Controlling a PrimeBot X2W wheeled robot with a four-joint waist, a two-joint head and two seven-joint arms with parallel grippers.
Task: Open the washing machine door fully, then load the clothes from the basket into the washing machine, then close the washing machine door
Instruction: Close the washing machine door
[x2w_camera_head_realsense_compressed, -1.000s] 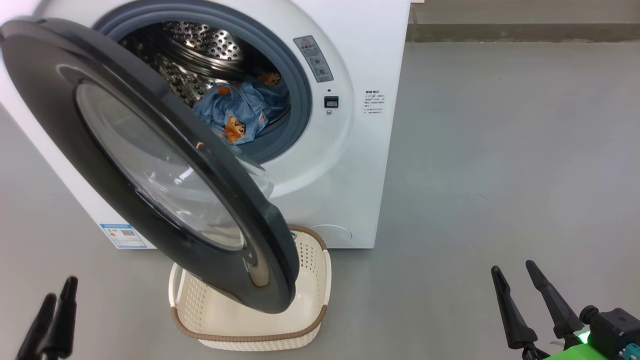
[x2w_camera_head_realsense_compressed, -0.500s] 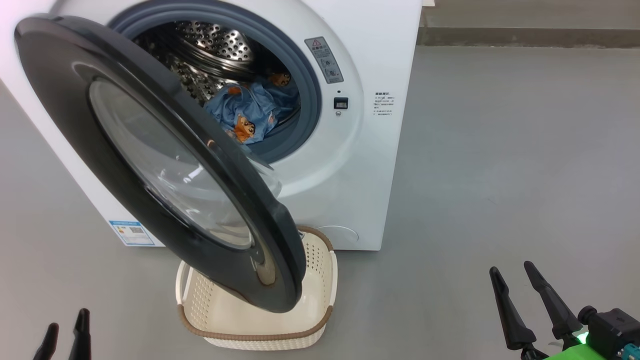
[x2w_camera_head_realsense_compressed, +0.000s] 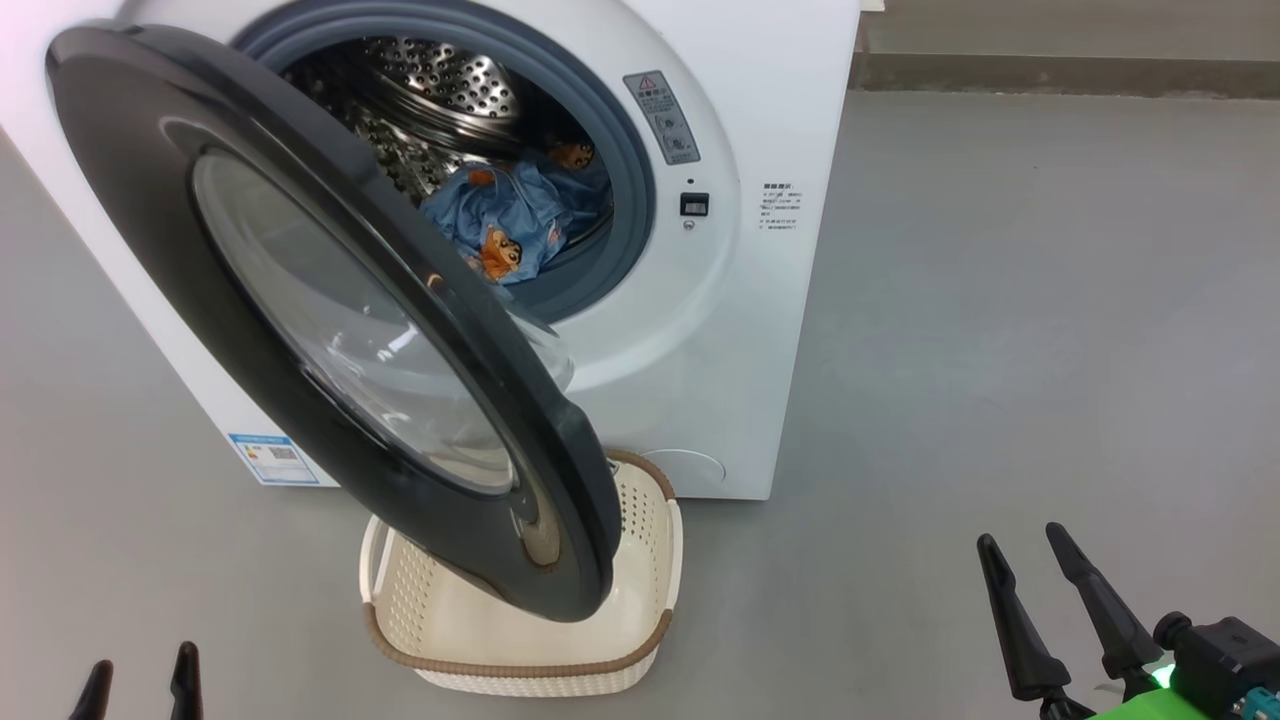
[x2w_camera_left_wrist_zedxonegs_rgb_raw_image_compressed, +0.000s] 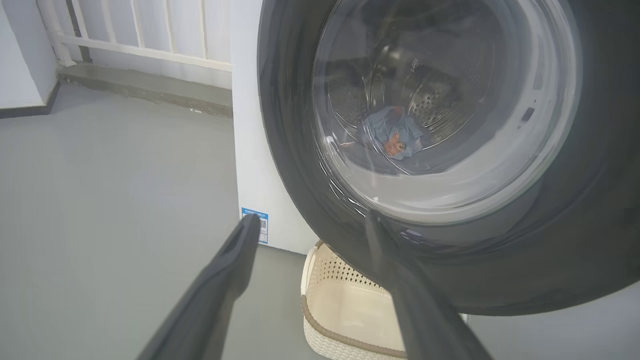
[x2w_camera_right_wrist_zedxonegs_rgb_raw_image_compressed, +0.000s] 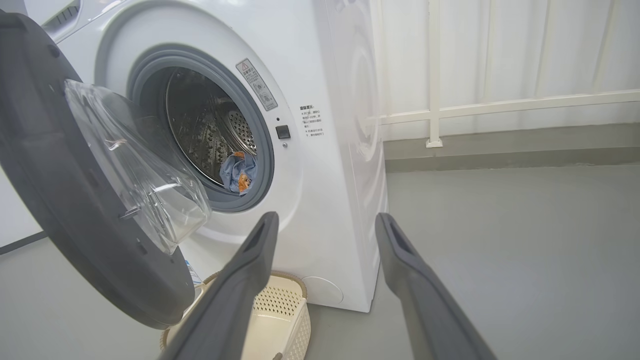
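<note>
I see one washing machine (x2w_camera_head_realsense_compressed: 720, 330), one door (x2w_camera_head_realsense_compressed: 130, 200) half open, one heap of clothes (x2w_camera_head_realsense_compressed: 510, 215) inside, one basket (x2w_camera_head_realsense_compressed: 520, 668) under it, and two spread, empty claws, the left claw (x2w_camera_head_realsense_compressed: 142, 660) and the right claw (x2w_camera_head_realsense_compressed: 1020, 535).

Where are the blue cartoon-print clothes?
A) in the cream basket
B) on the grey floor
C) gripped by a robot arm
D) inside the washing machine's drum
D: the clothes lie inside the washing machine, past its open door; what shows of the basket holds none.
</note>
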